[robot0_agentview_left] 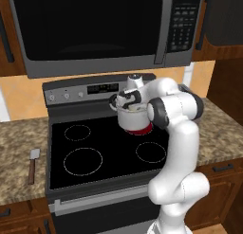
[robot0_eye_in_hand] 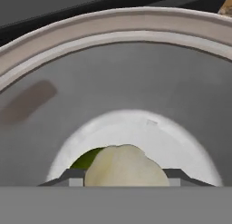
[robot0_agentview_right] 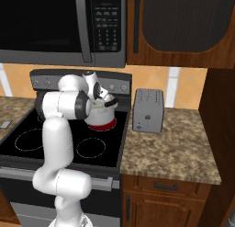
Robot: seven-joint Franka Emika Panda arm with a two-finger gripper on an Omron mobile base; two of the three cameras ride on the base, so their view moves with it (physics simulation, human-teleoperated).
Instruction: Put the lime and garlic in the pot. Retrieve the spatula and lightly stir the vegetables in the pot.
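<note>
The silver pot (robot0_agentview_left: 133, 120) stands on the stove's back right burner, which glows red under it. My gripper (robot0_agentview_left: 127, 101) reaches down into the pot's mouth from above. In the hand view the pale garlic (robot0_eye_in_hand: 123, 164) sits between my two fingertips, and the gripper (robot0_eye_in_hand: 122, 175) is shut on it just above the pot's white floor. A sliver of the green lime (robot0_eye_in_hand: 86, 158) shows behind the garlic on the pot (robot0_eye_in_hand: 113, 28) floor. The spatula (robot0_agentview_left: 33, 164) lies on the counter left of the stove, handle toward the front. From the right, the pot (robot0_agentview_right: 103, 116) has its pale handle pointing right.
The black stove top (robot0_agentview_left: 95, 143) has three unlit burners in front and to the left. A grey toaster (robot0_agentview_right: 148, 110) stands on the granite counter (robot0_agentview_right: 174, 148) right of the stove. A microwave (robot0_agentview_left: 95, 29) hangs low above the stove.
</note>
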